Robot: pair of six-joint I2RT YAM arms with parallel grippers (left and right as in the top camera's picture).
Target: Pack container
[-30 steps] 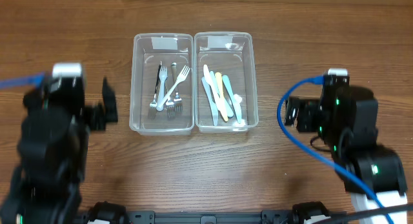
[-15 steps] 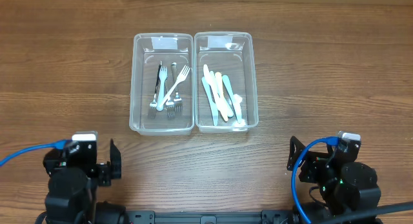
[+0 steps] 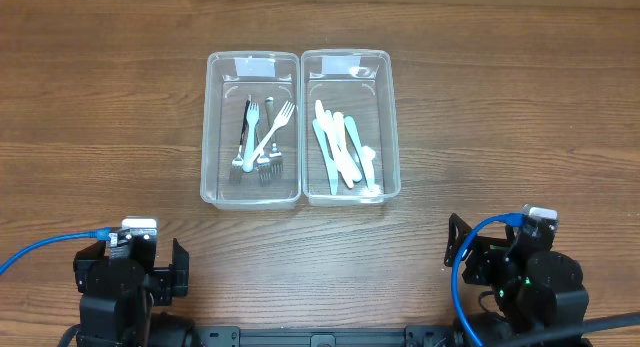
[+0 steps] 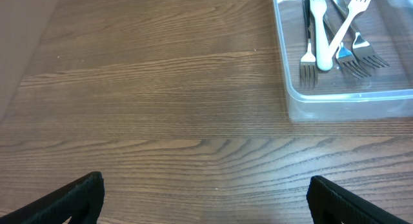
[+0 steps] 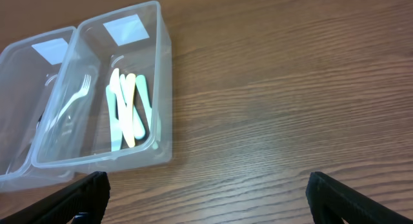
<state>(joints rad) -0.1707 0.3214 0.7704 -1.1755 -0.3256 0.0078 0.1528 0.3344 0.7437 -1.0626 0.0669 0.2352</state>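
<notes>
clear left bin (image 3: 225,97): forks (image 3: 262,142) | clear right bin (image 3: 386,107), touching: pastel utensils (image 3: 340,152), possibly knives

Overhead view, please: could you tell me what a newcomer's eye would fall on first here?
Two clear bins side by side in the middle of the wooden table stand out: the left container holds forks, and the right container holds pastel plastic utensils. The left gripper and right gripper sit at the near edge, both open and empty.
</notes>
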